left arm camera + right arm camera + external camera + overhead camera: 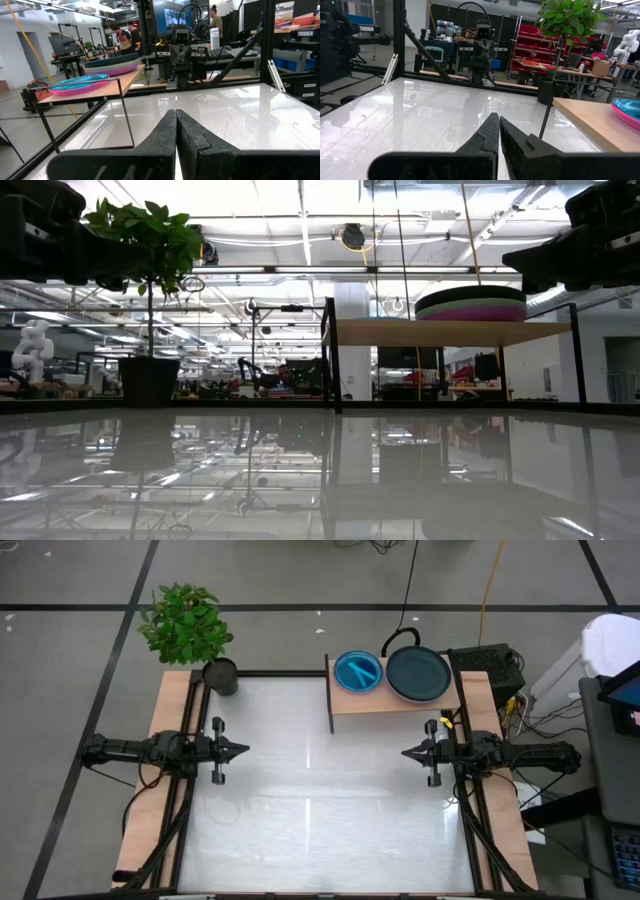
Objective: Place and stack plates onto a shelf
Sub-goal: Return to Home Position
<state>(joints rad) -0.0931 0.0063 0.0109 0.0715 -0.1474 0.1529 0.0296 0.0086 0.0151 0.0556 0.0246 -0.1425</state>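
Note:
The shelf, a raised light-wood board on thin black legs, stands at the table's far edge, right of the middle. On it rest two stacks of plates: a cyan-topped stack with pink beneath, and a black-topped stack over pale green and purple layers. My left gripper is shut and hovers at the table's left side. My right gripper is shut and hovers at the right side. Both point toward the table's middle and touch nothing.
A potted green plant in a small dark pot stands at the far left corner. Long wooden rails run along both sides of the table. The white tabletop lies bare between the grippers. People stand in the room beyond.

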